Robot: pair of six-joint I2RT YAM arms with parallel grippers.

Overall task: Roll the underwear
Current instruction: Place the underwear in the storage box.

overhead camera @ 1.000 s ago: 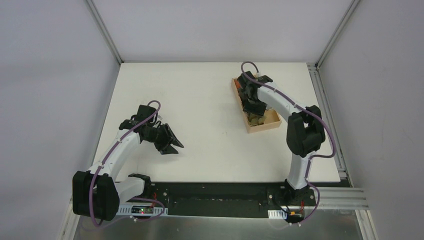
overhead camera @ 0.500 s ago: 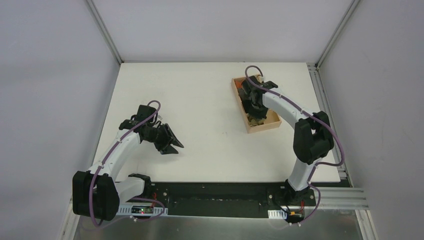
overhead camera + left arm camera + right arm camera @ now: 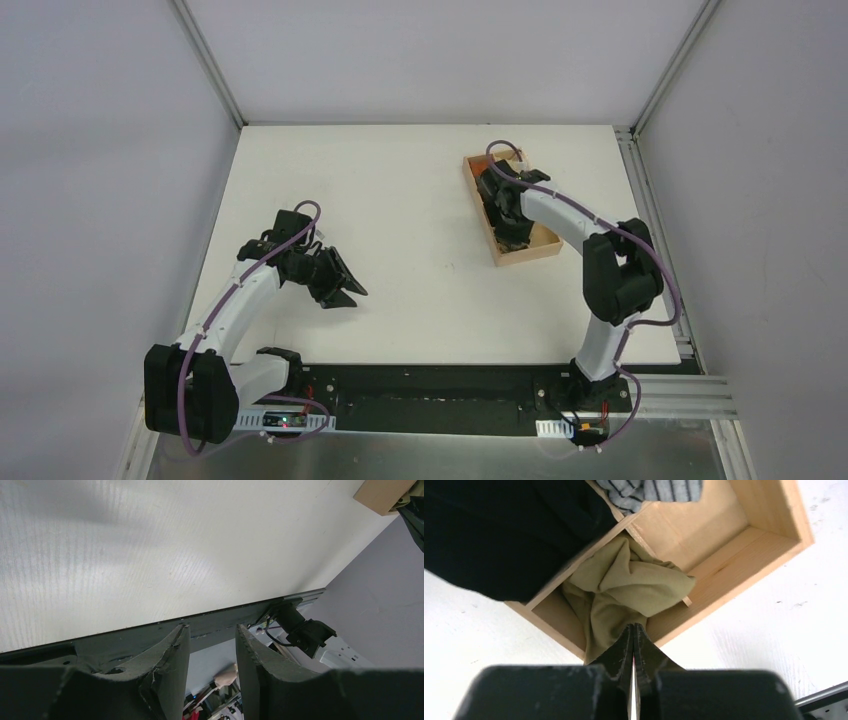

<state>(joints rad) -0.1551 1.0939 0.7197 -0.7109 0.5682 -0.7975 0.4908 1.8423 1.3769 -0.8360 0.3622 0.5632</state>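
Closing is what my right gripper [image 3: 633, 627] has done since a second ago. My right arm has swung its elbow outward and settled lower over the wooden box [image 3: 769, 510], while my left arm is staying where it was.

I am finding no clear heading on the underwear [image 3: 634, 582]. It is lying as a crumpled olive heap, no waistband showing. Its longer span is running slantwise across its compartment, from a rounded bulge beside a thin inner slat down to a narrower tail by the box's outer wall. It is sitting in the end compartment, on the other side of a divider from a black bundle [image 3: 499, 530]. A grey striped bundle [image 3: 654, 490] is lying further in.

My right fingers are pressing flat together with no gap, their tips meeting right at the tail of the olive cloth and touching it. Whether a fold is caught between them I cannot tell.

My left gripper [image 3: 212, 627] is hanging parted, nothing between its dark, rough-edged fingers, above the near edge of the white table [image 3: 400, 200], well apart from the box.

The cloth is looking soft and matte, folding in loose creases. The box is pale, smooth wood with straight thin walls.
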